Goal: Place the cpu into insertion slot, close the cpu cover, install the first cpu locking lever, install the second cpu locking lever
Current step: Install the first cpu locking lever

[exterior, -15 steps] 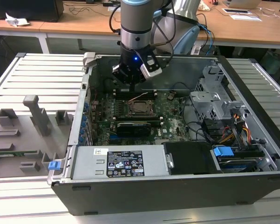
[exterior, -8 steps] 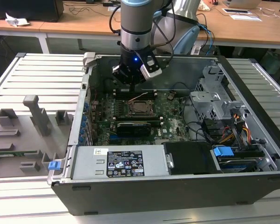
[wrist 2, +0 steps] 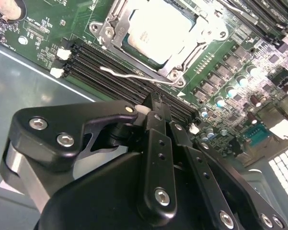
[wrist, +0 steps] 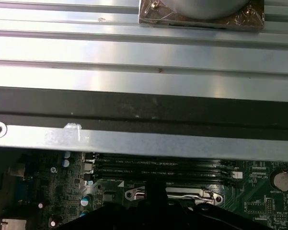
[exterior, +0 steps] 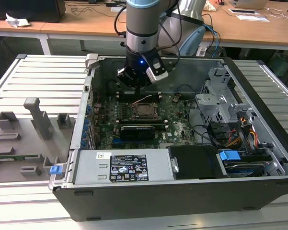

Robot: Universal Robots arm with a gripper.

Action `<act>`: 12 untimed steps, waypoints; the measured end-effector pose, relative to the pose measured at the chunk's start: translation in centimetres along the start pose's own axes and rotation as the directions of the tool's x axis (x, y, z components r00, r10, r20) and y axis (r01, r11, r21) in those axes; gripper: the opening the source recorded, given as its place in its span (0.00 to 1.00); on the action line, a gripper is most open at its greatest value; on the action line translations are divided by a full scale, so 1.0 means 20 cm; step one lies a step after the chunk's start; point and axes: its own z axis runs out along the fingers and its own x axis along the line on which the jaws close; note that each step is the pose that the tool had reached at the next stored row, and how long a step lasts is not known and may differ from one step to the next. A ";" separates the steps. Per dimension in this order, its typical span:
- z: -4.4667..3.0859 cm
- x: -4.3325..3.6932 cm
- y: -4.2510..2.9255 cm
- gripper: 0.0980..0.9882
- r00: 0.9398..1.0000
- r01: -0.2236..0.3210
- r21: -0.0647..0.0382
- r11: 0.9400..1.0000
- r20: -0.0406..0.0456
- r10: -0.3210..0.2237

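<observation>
Hovering above motherboard, near memory slots beside slot: gripper, jaws seen closed, nothing held. Cpu seated in slot, cover lowered around it. Lever seen along cover edge.

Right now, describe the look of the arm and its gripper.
The arm is a thick silver-grey cylinder with a pale blue joint cap at its top and a black wrist section carrying a small blue light. Black cables loop beside it. The gripper is matt black, built of angular linkage plates fastened with silver screws, on a silver metal collar. A small silver-and-black module is clamped at the wrist.
</observation>
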 end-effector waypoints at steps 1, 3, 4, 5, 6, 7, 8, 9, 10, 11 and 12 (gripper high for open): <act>0.003 -0.001 0.000 0.01 1.000 0.000 0.000 1.000 0.002 0.000; 0.012 -0.006 -0.002 0.01 1.000 0.001 0.001 1.000 0.006 -0.001; 0.015 -0.009 -0.002 0.01 1.000 0.001 0.001 1.000 0.006 -0.001; 0.020 -0.020 -0.003 0.01 1.000 0.001 0.002 1.000 0.006 -0.001; 0.022 -0.028 -0.004 0.01 1.000 0.001 0.002 1.000 0.006 -0.001; 0.029 -0.049 -0.006 0.01 1.000 0.001 0.003 1.000 0.007 -0.001; 0.033 -0.058 -0.006 0.01 1.000 0.001 0.003 1.000 0.007 -0.001; 0.036 -0.065 -0.007 0.01 1.000 0.001 0.003 1.000 0.007 -0.001; 0.042 -0.075 -0.008 0.01 1.000 0.002 0.003 1.000 0.006 -0.002; 0.048 -0.080 -0.008 0.01 1.000 0.002 0.003 1.000 0.006 -0.002; 0.052 -0.081 -0.009 0.01 1.000 0.003 0.004 1.000 0.006 -0.003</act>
